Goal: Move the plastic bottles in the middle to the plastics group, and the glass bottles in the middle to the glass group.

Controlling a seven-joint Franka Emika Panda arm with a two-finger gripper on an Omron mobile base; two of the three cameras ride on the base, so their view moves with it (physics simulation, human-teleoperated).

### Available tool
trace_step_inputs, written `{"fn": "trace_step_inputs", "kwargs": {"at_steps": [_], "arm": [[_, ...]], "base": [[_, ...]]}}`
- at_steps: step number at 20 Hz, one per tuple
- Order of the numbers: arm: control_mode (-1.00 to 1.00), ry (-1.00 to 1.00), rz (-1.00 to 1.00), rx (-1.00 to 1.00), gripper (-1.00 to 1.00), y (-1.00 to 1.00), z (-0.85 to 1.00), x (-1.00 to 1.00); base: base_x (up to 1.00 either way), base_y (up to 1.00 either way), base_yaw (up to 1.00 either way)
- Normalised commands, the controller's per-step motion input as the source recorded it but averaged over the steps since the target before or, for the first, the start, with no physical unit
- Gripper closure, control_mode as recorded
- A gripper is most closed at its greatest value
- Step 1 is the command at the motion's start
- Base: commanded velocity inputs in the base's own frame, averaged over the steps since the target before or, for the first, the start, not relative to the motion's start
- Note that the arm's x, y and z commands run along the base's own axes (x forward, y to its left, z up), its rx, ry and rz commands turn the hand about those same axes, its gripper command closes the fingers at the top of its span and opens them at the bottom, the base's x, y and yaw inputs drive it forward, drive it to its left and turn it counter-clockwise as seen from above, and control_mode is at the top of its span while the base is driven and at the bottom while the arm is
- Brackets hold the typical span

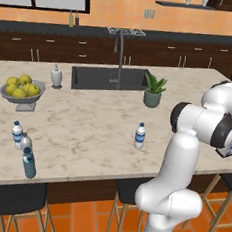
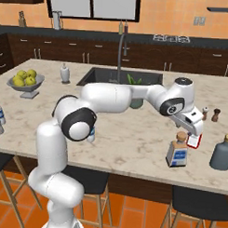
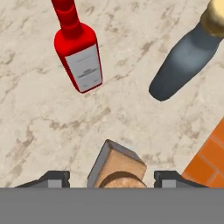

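With the cork bottle (image 2: pixel 177 153) set near the counter's (image 2: pixel 133 140) right front edge beside the red bottle (image 3: pixel 78 57), your gripper's (image 3: pixel 112 178) fingers stand apart; lift clear, then fetch the middle water bottle (image 1: pixel 140 136).

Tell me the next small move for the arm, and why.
Probably lift straight up, clear of the cork-stoppered bottle. It stands upright on the counter beside the red bottle, so the glass drop-off looks done, and the fingers sit apart on either side of its cork with gaps showing. A blue-capped bottle waits mid-counter.
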Motion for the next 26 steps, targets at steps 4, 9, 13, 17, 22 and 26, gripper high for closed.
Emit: {"fn": "trace_step_inputs", "kwargs": {"at_steps": [4,9,13,17,22,26], "arm": [[-1.00,0.00,0.00,0.00,-1.00,0.00,-0.01,0.00],[-1.00,0.00,-0.02,0.00,-1.00,0.06,0.32,-0.13],[-1.00,-0.06,0.03,-0.02,-1.00,0.69,0.32,-0.58],[-1.00,0.00,0.18,-0.03,-1.00,1.00,0.07,-0.10],[-1.00,0.00,0.26,-0.02,-1.00,1.00,0.00,-0.11],[-1.00,0.00,0.28,0.00,-1.00,1.00,0.02,0.00]], "base": [[0.00,0.00,0.00],[0.00,0.00,0.00],[0.00,0.00,0.00],[0.00,0.00,0.00],[0.00,0.00,0.00],[0.00,0.00,0.00]]}}
